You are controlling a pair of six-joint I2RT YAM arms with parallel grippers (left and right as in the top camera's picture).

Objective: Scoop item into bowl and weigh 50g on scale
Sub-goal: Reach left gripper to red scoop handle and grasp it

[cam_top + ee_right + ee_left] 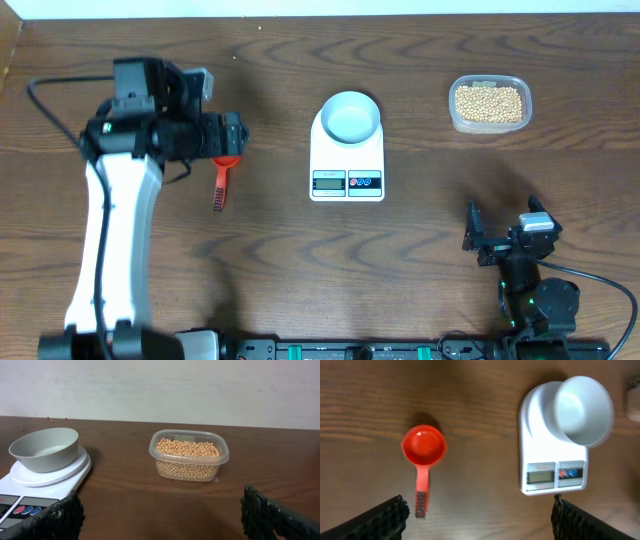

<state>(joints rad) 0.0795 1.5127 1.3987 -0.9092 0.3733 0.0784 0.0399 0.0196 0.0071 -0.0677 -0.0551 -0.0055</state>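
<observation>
Nothing is scooped yet: the bowl [349, 116] sits empty on the scale [347, 160], all beans [489, 102] lying in the clear tub [490, 128] at the scale's two o'clock. The red scoop [221, 183] lies untouched at its nine o'clock below the left gripper [479, 522]; both it and the right gripper [162, 525] gape empty, paths unobstructed.
</observation>
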